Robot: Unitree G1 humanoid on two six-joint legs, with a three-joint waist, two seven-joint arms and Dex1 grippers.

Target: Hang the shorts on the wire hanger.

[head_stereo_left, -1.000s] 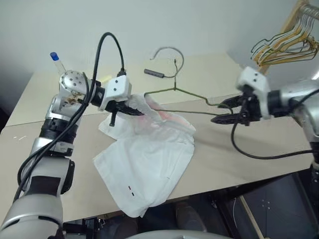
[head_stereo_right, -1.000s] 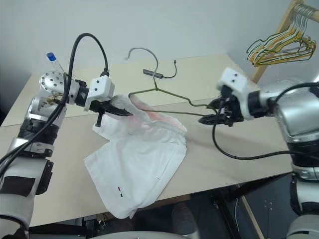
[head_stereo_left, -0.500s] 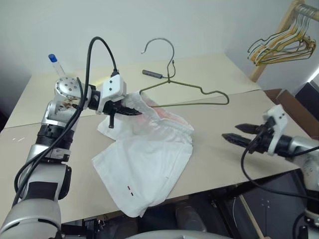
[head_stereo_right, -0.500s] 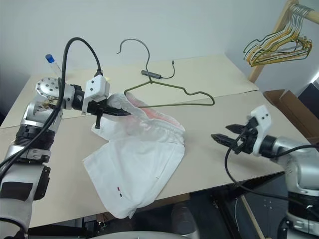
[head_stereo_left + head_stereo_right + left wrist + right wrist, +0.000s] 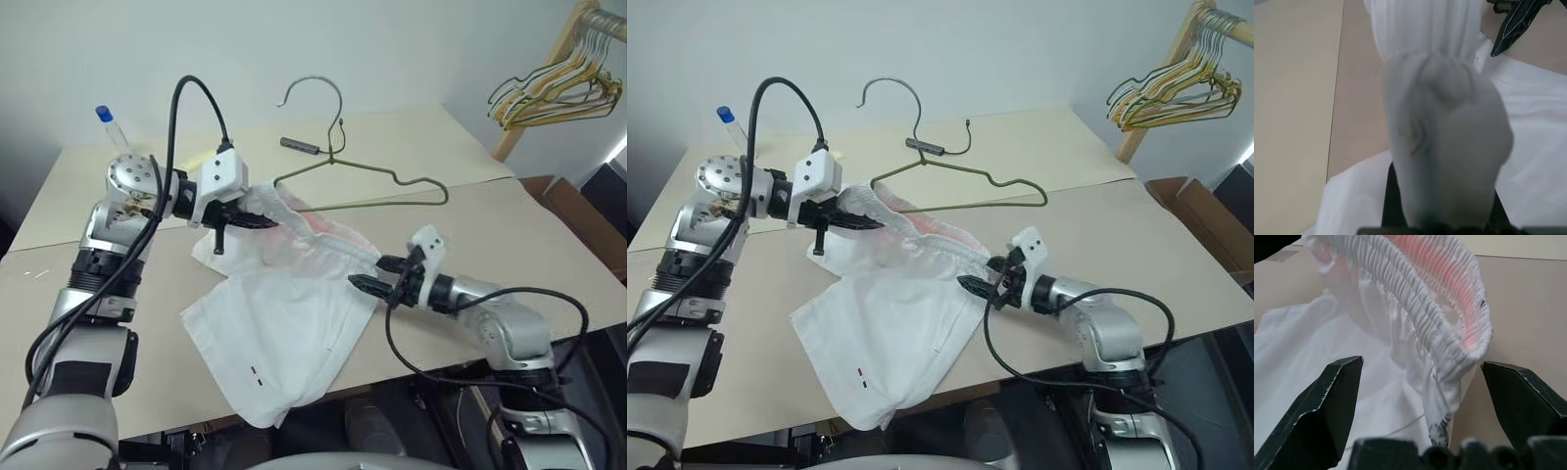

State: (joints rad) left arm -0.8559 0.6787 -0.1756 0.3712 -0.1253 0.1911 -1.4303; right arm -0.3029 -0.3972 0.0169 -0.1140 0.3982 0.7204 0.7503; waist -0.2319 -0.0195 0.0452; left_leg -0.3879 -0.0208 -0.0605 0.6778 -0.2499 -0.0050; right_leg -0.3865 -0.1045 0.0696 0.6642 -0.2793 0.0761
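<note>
We see our right gripper (image 5: 1420, 377) with its two black fingers (image 5: 1327, 401) spread wide and nothing between them yet; the end of the gathered elastic waistband of the white cloth shorts (image 5: 294, 313) sits in the gap between the fingers, just ahead of the tips, apart from both. The band shows a pink tint on its inner side. Our left gripper (image 5: 257, 219) is clamped tight on the other end of that waistband, holding it lifted off the beige tabletop (image 5: 470, 235), so the band stretches between the two grippers. The rest of the shorts spreads flat below the band and reaches the tabletop's near edge, where one hem with tiny dark marks hangs just over it. The thin, mostly olive-green metal wire hanger (image 5: 362, 176) lies behind the shorts, toward the tabletop's far edge, its curved hook pointing away from us and its lower bar just beside the raised waistband. A bunch of yellowish and dark hangers (image 5: 558, 93) hangs beyond the far right corner
</note>
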